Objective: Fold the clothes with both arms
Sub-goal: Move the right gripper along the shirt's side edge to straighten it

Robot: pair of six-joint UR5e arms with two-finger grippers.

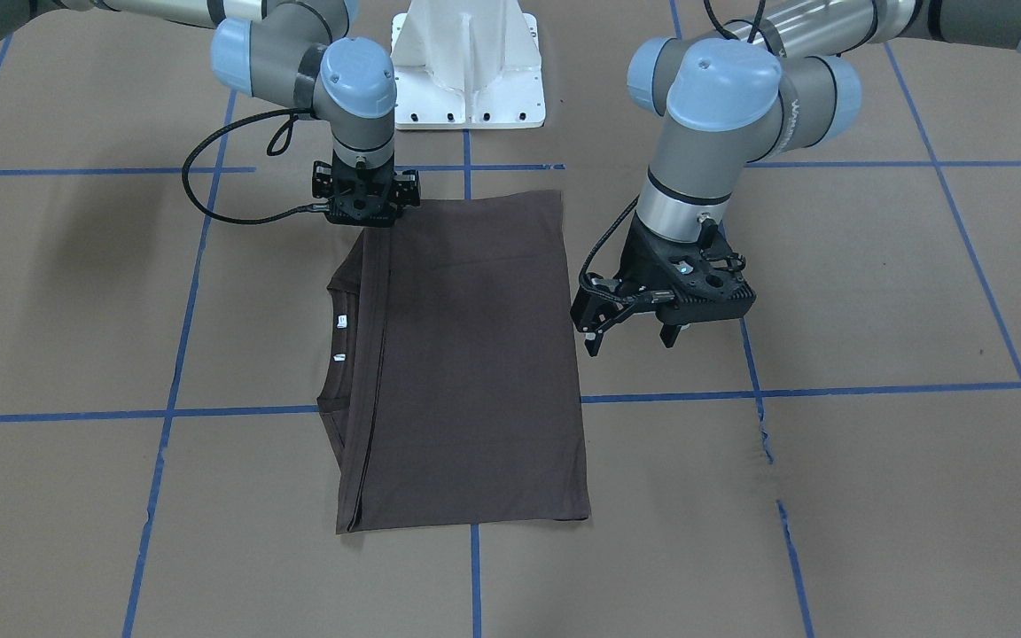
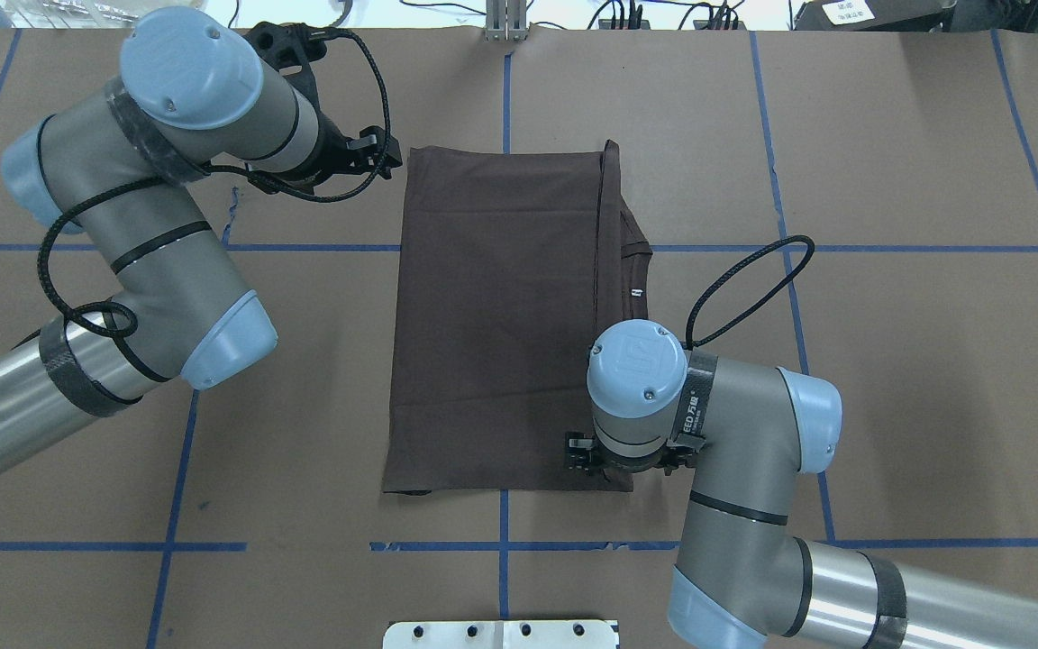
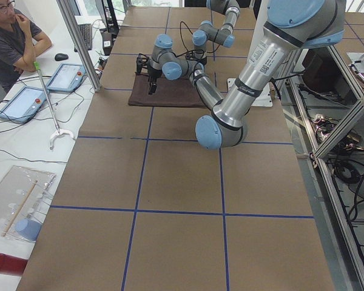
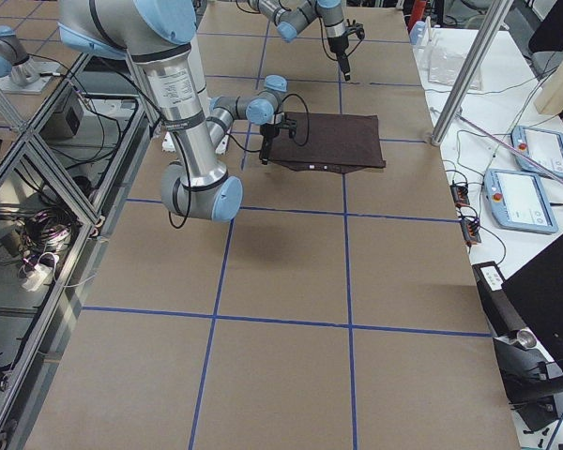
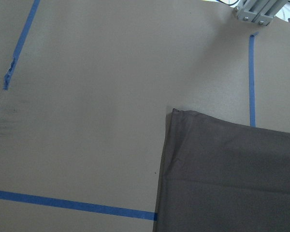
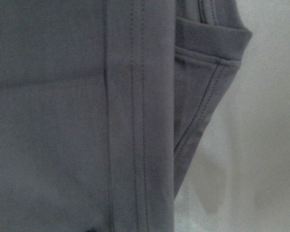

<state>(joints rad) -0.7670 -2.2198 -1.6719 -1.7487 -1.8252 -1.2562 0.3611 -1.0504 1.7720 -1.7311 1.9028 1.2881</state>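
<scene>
Taking twelve o'clock as the table's far side from the robot, the T-shirt (image 2: 501,315) lies flat in the middle of the table (image 2: 888,361). It is folded to a long rectangle, with its ribbed collar (image 2: 638,257) and a white label (image 2: 637,291) poking out along the three o'clock edge.

The right arm (image 2: 735,424) stands straight down on the shirt's five o'clock corner. Its own wrist blocks the right fingers (image 1: 367,215) from above, and its camera sees only cloth and seams up close, so I cannot tell whether they grip. The left fingers (image 1: 668,335) hang spread wide with nothing between them, raised off the table by the shirt's eleven o'clock corner.

A black cable (image 2: 753,279) loops out beside the collar. Blue tape lines (image 2: 505,90) run up to the shirt's edges. The white pedestal base (image 1: 468,71) sits at six o'clock. Beyond twelve o'clock, past an aluminium post (image 3: 79,42), a person (image 3: 12,36) sits at a side desk with two tablets (image 3: 70,77).
</scene>
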